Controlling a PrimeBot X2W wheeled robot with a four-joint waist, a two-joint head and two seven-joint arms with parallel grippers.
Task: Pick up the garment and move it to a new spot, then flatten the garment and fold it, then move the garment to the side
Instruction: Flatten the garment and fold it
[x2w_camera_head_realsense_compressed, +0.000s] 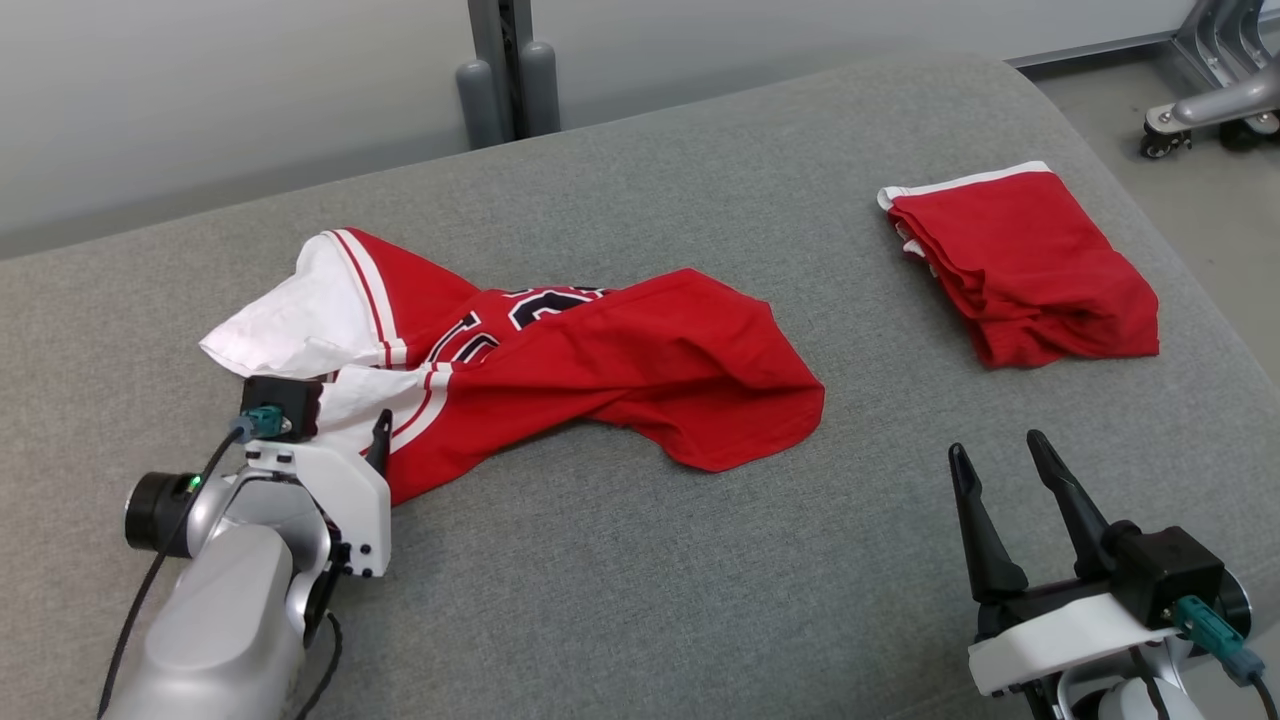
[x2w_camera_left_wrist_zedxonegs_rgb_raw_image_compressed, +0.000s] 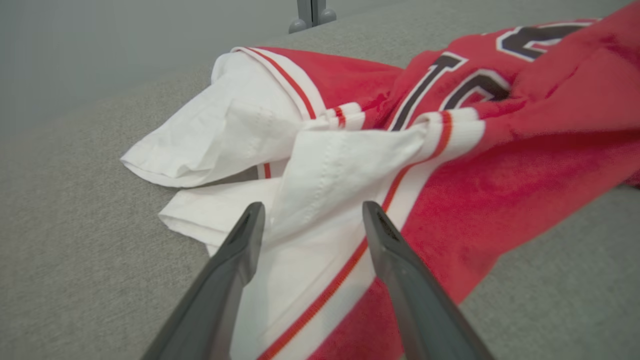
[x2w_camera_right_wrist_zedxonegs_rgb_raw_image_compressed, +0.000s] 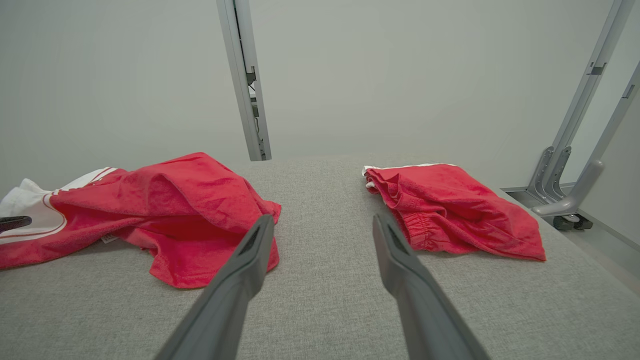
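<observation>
The garment (x2w_camera_head_realsense_compressed: 620, 350) is a red jersey with white sleeves and dark numbers, lying crumpled left of centre on the grey padded table (x2w_camera_head_realsense_compressed: 640, 560). My left gripper (x2w_camera_head_realsense_compressed: 340, 425) stands open at its near-left end. In the left wrist view its two fingers (x2w_camera_left_wrist_zedxonegs_rgb_raw_image_compressed: 312, 207) straddle the white sleeve cloth (x2w_camera_left_wrist_zedxonegs_rgb_raw_image_compressed: 320, 165) and the red-striped hem, low over the fabric with nothing pinched. Near the front right my right gripper (x2w_camera_head_realsense_compressed: 997, 445) hovers open and empty, apart from the jersey. The right wrist view has the jersey (x2w_camera_right_wrist_zedxonegs_rgb_raw_image_compressed: 175, 200) left of that gripper (x2w_camera_right_wrist_zedxonegs_rgb_raw_image_compressed: 322, 219).
A second red garment (x2w_camera_head_realsense_compressed: 1030, 260), folded with a white edge, lies at the back right of the table, also seen as a folded pile (x2w_camera_right_wrist_zedxonegs_rgb_raw_image_compressed: 450, 210). A grey post (x2w_camera_head_realsense_compressed: 510, 70) rises behind the table. A wheeled metal stand (x2w_camera_head_realsense_compressed: 1200, 100) sits on the floor past the right edge.
</observation>
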